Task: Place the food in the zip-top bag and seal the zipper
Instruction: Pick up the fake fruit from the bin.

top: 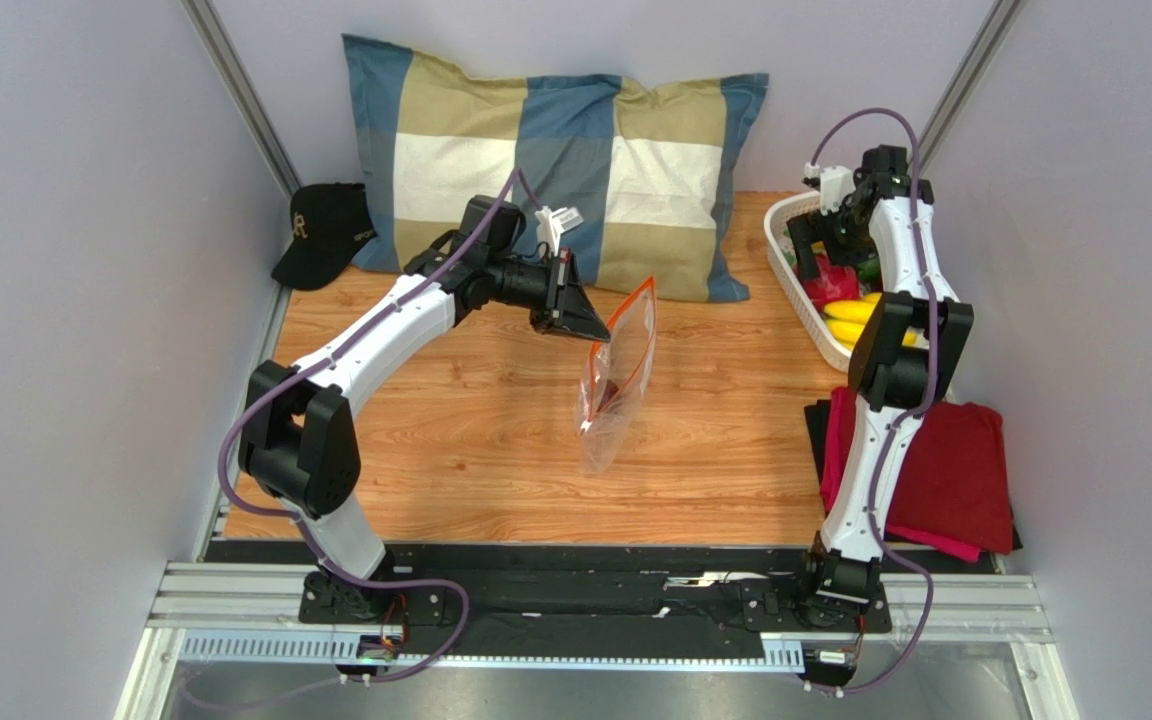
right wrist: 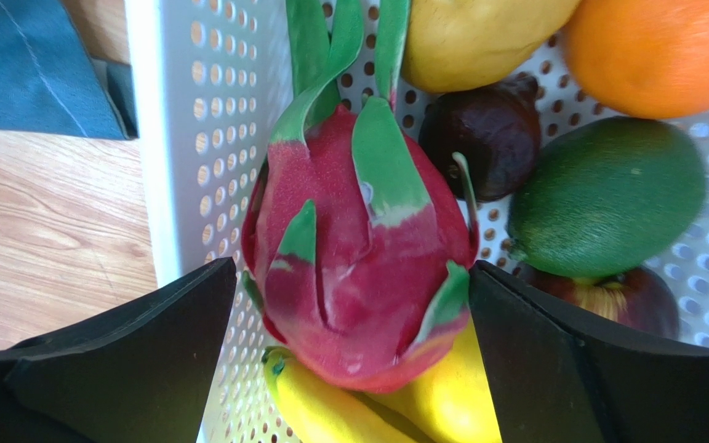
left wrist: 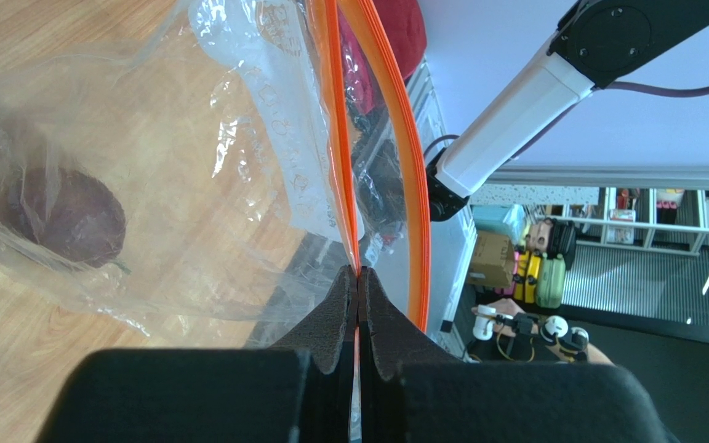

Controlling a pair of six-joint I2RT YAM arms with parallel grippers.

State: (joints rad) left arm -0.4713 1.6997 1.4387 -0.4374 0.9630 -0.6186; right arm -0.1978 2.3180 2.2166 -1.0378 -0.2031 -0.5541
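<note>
Pinching zipper (left wrist: 335, 138) above wooden table (top: 447, 435), left claw (left wrist: 358, 277), right claw (right wrist: 354, 277) wide, grey walls (top: 71, 300)

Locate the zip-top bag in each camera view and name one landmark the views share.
Top external: the zip-top bag is at centre, its orange-red mouth pinched by the left gripper.
Left wrist: it fills the upper left, a dark purple fruit inside, above the shut fingers.
Right wrist: not in it.
Shared landmark: the wooden tabletop, visible in all three views.
</note>
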